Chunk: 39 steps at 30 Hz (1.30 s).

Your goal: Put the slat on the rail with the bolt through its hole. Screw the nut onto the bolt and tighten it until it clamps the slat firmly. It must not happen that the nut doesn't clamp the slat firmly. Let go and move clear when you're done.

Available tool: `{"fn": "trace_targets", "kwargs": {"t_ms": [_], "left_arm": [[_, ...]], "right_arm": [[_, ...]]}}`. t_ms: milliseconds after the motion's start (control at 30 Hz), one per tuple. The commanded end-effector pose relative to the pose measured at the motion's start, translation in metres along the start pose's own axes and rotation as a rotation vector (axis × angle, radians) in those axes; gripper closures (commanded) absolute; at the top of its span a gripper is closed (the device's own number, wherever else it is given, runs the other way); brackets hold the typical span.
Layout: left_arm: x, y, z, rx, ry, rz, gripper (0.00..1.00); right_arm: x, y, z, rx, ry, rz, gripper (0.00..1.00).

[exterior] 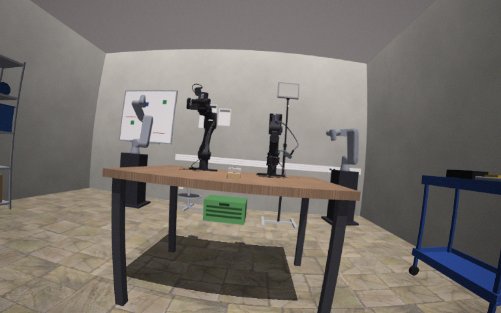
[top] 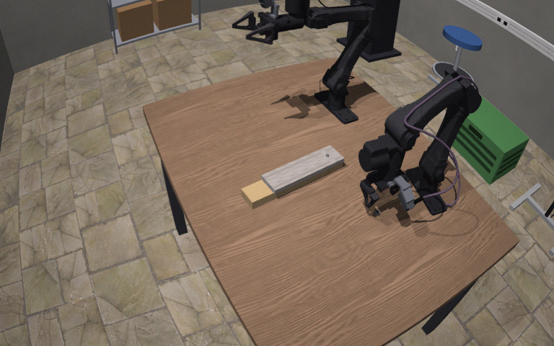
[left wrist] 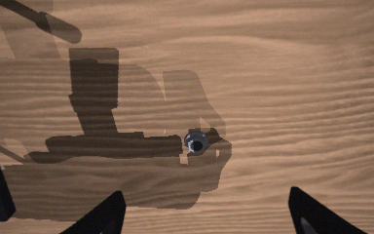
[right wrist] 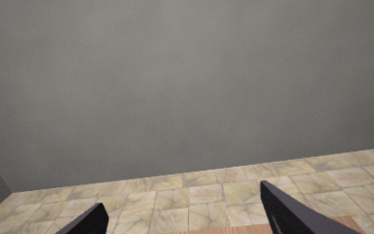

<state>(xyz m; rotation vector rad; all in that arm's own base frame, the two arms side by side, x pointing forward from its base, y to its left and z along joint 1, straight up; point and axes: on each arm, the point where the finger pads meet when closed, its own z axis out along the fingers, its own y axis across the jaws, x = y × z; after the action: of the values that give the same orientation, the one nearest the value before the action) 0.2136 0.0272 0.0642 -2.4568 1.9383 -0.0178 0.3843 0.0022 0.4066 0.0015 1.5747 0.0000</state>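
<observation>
A grey slat [top: 303,168] lies along a tan wooden rail [top: 257,194] in the middle of the table. A small bolt [top: 327,155] shows at the slat's far end. The metal nut [top: 376,211] lies flat on the table to the right of the slat. It also shows in the left wrist view [left wrist: 196,141]. My left gripper [top: 386,195] is open and empty. It points down just above the nut, and its fingertips stand wide apart to either side of it. My right gripper [top: 254,26] [right wrist: 180,199] is open and empty, raised high beyond the table's far edge and facing the wall.
The right arm's base [top: 340,108] stands at the back of the table and the left arm's base [top: 433,204] at its right side. A green box [top: 490,140], a blue stool [top: 462,38] and a shelf with cardboard boxes [top: 153,16] stand on the floor off the table.
</observation>
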Motion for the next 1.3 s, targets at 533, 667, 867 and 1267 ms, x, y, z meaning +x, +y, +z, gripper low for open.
{"fn": "trace_targets", "kwargs": {"t_ms": [533, 667, 867, 1267], "left_arm": [[-0.002, 0.002, 0.011, -0.012, -0.002, -0.009, 0.0], [-0.002, 0.002, 0.012, -0.012, -0.002, -0.009, 0.0], [-0.002, 0.002, 0.017, -0.012, -0.002, -0.01, 0.0], [-0.002, 0.001, 0.024, -0.013, -0.002, -0.011, 0.0]], "right_arm": [[-0.005, -0.001, -0.004, -0.001, -0.016, -0.001, 0.0], [-0.005, -0.001, -0.004, -0.001, -0.016, -0.001, 0.0], [-0.005, -0.001, -0.004, -0.001, -0.016, -0.001, 0.0], [-0.005, -0.001, -0.004, -0.001, -0.016, -0.001, 0.0]]}}
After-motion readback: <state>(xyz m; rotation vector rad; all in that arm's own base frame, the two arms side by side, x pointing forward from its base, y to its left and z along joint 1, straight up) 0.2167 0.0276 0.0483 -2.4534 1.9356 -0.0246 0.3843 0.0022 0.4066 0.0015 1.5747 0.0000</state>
